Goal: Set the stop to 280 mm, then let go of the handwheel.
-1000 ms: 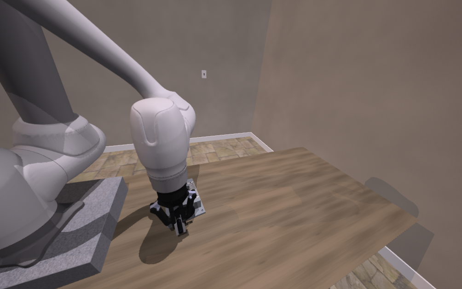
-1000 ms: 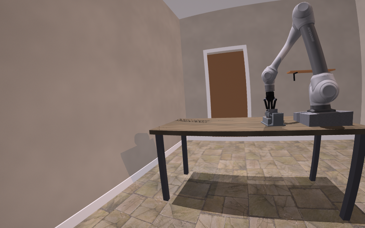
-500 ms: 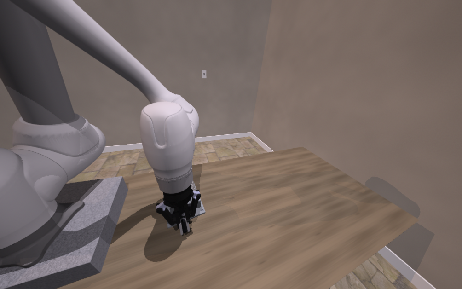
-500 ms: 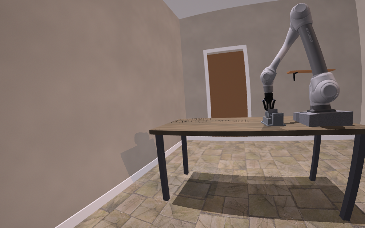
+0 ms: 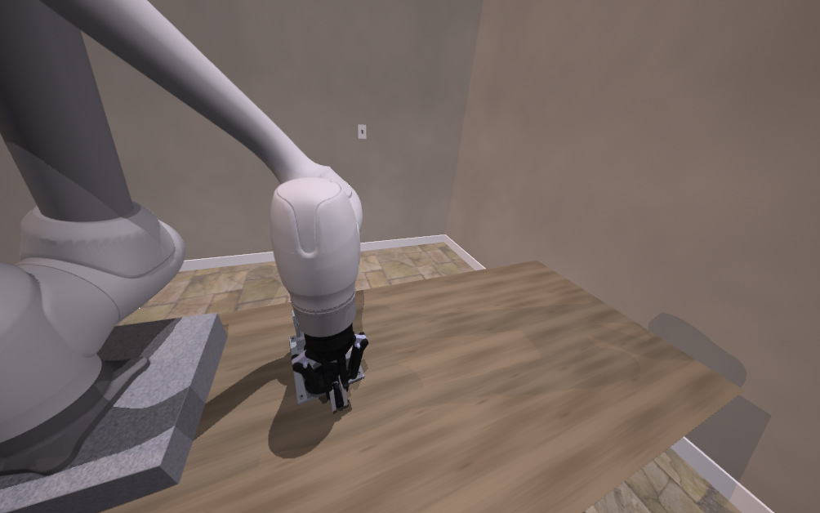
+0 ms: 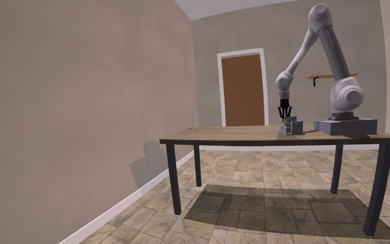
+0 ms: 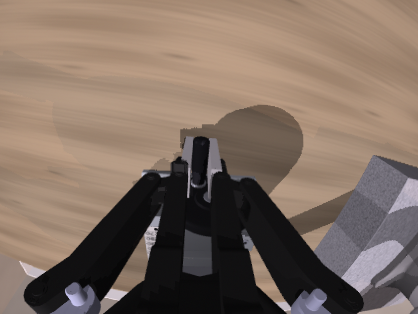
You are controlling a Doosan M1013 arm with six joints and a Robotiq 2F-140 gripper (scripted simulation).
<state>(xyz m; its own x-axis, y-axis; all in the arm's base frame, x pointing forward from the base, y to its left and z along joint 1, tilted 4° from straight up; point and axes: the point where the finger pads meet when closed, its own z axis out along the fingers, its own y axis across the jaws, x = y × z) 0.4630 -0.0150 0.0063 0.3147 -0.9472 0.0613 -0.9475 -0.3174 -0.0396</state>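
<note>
Down at the fixture (image 5: 302, 395) (image 6: 296, 127) on the wooden table (image 5: 514, 393) (image 6: 224, 135) (image 7: 100, 90), the handwheel (image 5: 307, 385) (image 7: 202, 220) is sitting beneath the gripper (image 5: 339, 398) (image 6: 284, 120) (image 7: 201, 160), its crank handle (image 5: 338, 395) (image 7: 200, 155) standing between the fingertips. Those fingers are standing narrow, the pale pads flanking the black handle and, by the look of it, clamping it. Outward we're going: the arm (image 5: 320, 242) (image 6: 302, 51) is reaching over from its stone-grey block (image 5: 207, 338) (image 6: 353, 126) (image 7: 345, 215), which is sitting well apart from the fixture. Now for the danger! Any wrist path straying off the handle's circle could be dragging the grip sideways, slipping the handle loose or loading the fixture. Turning too far could be carrying the stop past its mark, and opening while the fingers are pressing sideways could be nudging the wheel off its setting. And what are we missing? The top view is losing most of the wheel behind the gripper; the wrist view is burying it under black linkages, leaving only a speckled patch (image 7: 150, 240) of the fixture peeking out, its markings defying reading. The exterior view is showing everything too small, so nobody's telling whether the stop is sitting at 280 mm.
</note>
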